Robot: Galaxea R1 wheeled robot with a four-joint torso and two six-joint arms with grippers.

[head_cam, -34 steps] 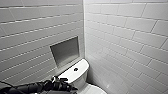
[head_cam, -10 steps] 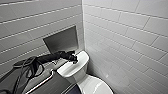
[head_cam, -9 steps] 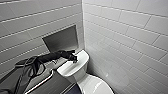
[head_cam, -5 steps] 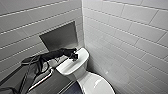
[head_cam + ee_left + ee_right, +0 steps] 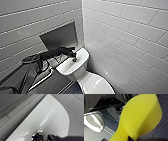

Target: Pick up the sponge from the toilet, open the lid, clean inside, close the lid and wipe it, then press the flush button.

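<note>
The white toilet (image 5: 75, 67) stands in the tiled corner, its oval lid (image 5: 96, 85) down. On the flat tank cover (image 5: 50, 119) sits the round flush button (image 5: 74, 60), a dark centre in a chrome ring (image 5: 38, 135). My left gripper (image 5: 73, 58) reaches in from the left, shut, with its dark tip right at the button; whether it presses I cannot tell. In the right wrist view my right gripper (image 5: 132, 139) is shut on the bright yellow sponge (image 5: 140, 117), which bulges above the grip.
A grey recessed panel (image 5: 60, 36) is set into the wall behind the tank. White tiled walls close in on both sides of the toilet. The floor (image 5: 161, 127) is dark tile, with a blue cable (image 5: 112, 115) over it.
Since the oldest frame my left arm has come down and across to the tank top. Over the last second it holds at the button; the camera has shifted slightly.
</note>
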